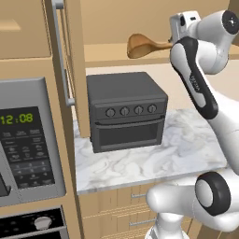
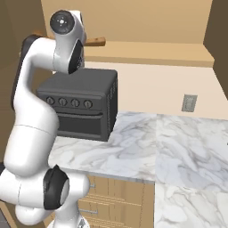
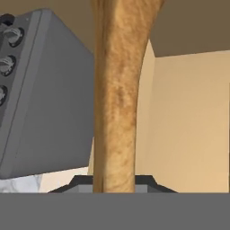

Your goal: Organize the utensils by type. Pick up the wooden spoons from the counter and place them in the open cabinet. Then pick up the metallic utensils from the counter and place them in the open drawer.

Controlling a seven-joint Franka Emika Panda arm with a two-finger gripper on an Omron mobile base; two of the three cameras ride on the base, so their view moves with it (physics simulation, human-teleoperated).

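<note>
The orange-brown wooden spoon (image 1: 141, 45) is held level at the height of the open cabinet's shelf (image 1: 106, 52), its round bowl pointing left over the shelf edge. In the right base view its handle end (image 2: 96, 42) sticks out to the right of my arm. In the hand view the handle (image 3: 116, 99) runs straight up from my gripper (image 3: 114, 186), which is shut on it. My wrist hides the grip in both base views. The metallic utensils and the open drawer are out of view.
A dark toaster oven (image 1: 126, 110) stands on the white marble counter (image 1: 140, 161) right under the shelf. The open cabinet door (image 1: 65, 70) juts out at left, with a microwave (image 1: 28, 140) beside it. A wall outlet (image 2: 189, 103) sits at right.
</note>
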